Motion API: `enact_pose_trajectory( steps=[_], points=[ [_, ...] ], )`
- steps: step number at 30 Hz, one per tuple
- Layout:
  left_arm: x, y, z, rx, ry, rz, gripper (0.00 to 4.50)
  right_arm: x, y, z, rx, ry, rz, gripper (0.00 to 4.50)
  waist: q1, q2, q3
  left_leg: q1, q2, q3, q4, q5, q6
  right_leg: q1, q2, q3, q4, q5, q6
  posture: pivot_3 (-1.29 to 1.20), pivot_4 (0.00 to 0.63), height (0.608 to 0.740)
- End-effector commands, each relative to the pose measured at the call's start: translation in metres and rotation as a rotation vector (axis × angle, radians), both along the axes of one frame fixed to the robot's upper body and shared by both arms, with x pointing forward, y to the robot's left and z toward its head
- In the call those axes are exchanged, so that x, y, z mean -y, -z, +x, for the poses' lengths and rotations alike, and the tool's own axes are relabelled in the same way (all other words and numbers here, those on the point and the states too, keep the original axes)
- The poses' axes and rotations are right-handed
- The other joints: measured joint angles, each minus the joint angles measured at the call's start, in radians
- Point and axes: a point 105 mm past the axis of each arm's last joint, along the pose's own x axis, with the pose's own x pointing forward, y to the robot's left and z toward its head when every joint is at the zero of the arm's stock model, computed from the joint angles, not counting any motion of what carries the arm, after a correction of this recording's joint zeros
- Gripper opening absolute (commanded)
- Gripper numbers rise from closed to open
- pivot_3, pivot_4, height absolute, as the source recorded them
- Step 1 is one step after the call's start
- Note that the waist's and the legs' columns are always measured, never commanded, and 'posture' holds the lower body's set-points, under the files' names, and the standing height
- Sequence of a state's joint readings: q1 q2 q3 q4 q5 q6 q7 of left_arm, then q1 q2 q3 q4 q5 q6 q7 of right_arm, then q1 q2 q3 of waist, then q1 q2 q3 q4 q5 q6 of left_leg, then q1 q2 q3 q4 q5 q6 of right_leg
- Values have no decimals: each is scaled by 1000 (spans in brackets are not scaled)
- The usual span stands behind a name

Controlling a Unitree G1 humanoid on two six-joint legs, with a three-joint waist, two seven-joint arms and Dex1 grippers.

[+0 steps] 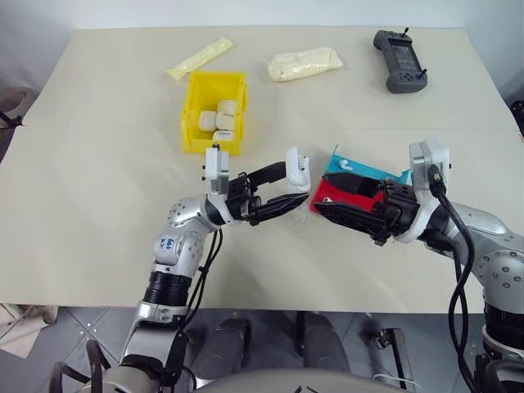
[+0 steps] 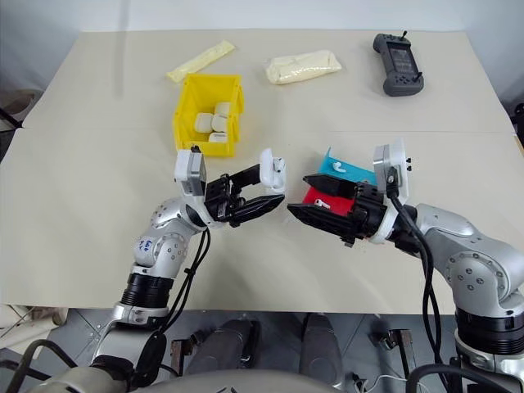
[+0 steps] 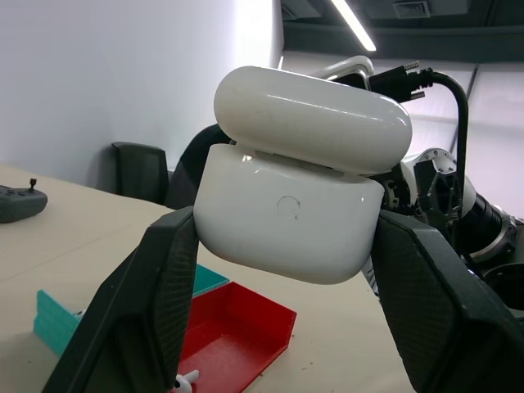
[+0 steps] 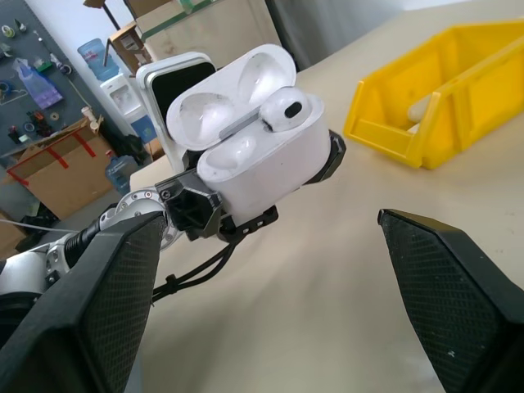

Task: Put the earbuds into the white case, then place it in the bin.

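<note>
1. We see the left gripper (image 1: 288,190) pinching the white case (image 1: 296,169) by its lower body, held up above the table (image 1: 98,180) between the 2 arms, lid flipped open
2. In the right wrist view, 1 earbud (image 4: 284,109) sits in a socket of the case; the socket beside it looks empty
3. The right gripper (image 2: 296,195) stands just beside the case on the robot's right side, pointing across at it; its fingers (image 4: 454,286) are spread wide and hold nothing
4. A 2nd earbud (image 2: 338,168) lies on the blue part of the red-and-blue tray (image 1: 350,168), just behind the right gripper; another small white piece (image 2: 321,201) lies on the red part, too small for us to name
5. Key relation: the loose earbud lies away from the case, on the far side of the right gripper, so the right arm is plainly the nearer one; we judge that the next move is a turn back to the tray for a pick
6. The earbud's stem seems to run roughly along the tray's length, though we cannot be sure
7. The yellow bin (image 1: 195,88) sits further back on the left side, well apart from the case, with several other white cases (image 1: 221,116) already inside
8. We judge that the task is about half done: 1 earbud seated, lid not shut, case not yet in the bin
</note>
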State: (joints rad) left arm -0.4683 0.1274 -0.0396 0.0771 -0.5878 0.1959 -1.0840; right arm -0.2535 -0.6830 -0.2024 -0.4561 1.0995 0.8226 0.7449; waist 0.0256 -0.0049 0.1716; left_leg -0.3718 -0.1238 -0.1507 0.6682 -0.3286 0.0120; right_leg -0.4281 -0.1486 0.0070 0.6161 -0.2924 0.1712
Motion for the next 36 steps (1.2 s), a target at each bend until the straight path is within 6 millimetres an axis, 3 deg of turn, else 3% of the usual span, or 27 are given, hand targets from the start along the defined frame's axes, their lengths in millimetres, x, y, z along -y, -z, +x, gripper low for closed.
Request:
enact_pose_trajectory(
  steps=[1, 7, 12, 20, 23, 26, 31, 36],
  points=[
    [3, -15, -5, 69, 21, -30, 2842, 3, 6, -4, 27, 0, 0, 4332, 1, 0, 0, 0, 0, 0, 0, 0, 0, 0, 0, 0, 0, 0, 0, 0, 150, 740],
    [-2, -14, -5, 68, 8, -31, 2842, 35, 15, 2, 88, 113, -70, 4332, 3, 0, 0, 0, -1, 0, 1, 0, 0, 1, -1, 0, 0, 0, 0, 0, 150, 740],
    [-7, -11, -7, 64, -8, -30, 2842, 108, 27, 6, 140, 340, -194, 4421, 9, 0, 0, 0, -2, 0, 1, 0, 1, 1, -1, 0, -1, 0, 0, 0, 150, 740],
    [-20, -8, -6, 59, -37, -14, 2842, 184, 40, -6, 277, 625, -380, 4421, 3, 0, 0, 2, 0, 3, 0, 0, 0, 2, 0, 1, -1, 0, 0, 0, 150, 740],
    [-22, -7, -6, 58, -41, -6, 2842, 187, 43, -5, 280, 632, -414, 4421, 0, 0, 0, 3, 0, 3, -1, 0, 0, 1, 0, 1, 0, 0, 0, 0, 150, 740],
    [-24, -7, -5, 63, -43, -1, 2842, 182, 32, 7, 312, 614, -422, 4421, -2, 0, 0, 3, 0, 3, -1, 0, 0, 1, 0, 2, -1, 0, 0, 0, 150, 740],
    [-22, -8, -3, 69, -45, -1, 2842, 149, 14, 41, 298, 450, -495, 4421, -4, 0, 0, 2, 0, 3, -1, 0, 0, 1, 0, 2, 0, 0, 0, 0, 150, 740],
    [-19, -9, -4, 78, -39, -9, 2842, 120, 5, 91, 177, 346, -756, 4421, -3, 1, 0, 1, 0, 3, -1, 0, 0, 0, 0, 2, -1, 0, 0, 0, 150, 740]
  ],
)
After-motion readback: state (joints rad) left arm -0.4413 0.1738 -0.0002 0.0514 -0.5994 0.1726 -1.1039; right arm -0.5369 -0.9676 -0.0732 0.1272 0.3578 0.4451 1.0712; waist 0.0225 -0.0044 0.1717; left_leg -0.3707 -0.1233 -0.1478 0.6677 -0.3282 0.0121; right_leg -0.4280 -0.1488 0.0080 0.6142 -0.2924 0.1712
